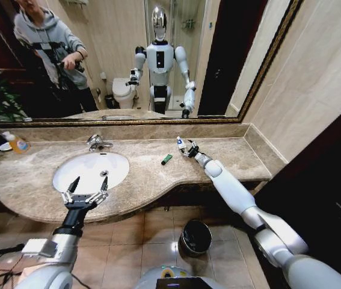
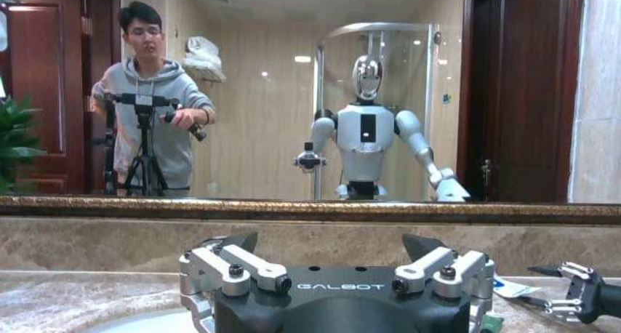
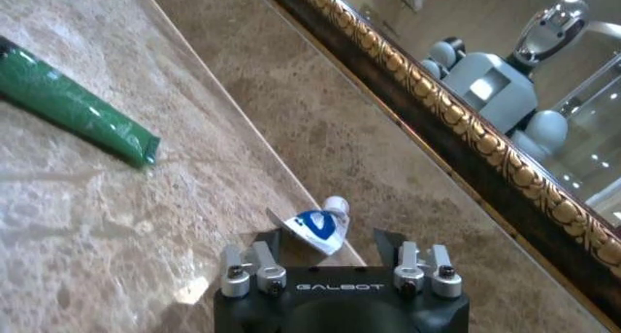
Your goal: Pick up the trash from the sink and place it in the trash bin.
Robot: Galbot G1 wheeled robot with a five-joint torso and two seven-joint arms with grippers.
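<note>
- Right gripper (image 1: 185,146) reaches out over the marble counter (image 1: 218,158) near the back wall, fingers spread around a small white-and-blue tube (image 3: 323,225) — tube lies on the counter between the fingertips, not clamped.
- Green tube (image 1: 166,159) flat on the counter, just beside the right gripper, toward the sink (image 1: 92,170).
- Left gripper (image 1: 88,185) hovers over the sink's front rim, fingers spread wide, holding nothing.
- Trash bin (image 1: 195,236) stands on the floor below the counter edge — well apart from both grippers.
- Orange-liquid bottle (image 1: 16,142) at the counter's far left.
</note>
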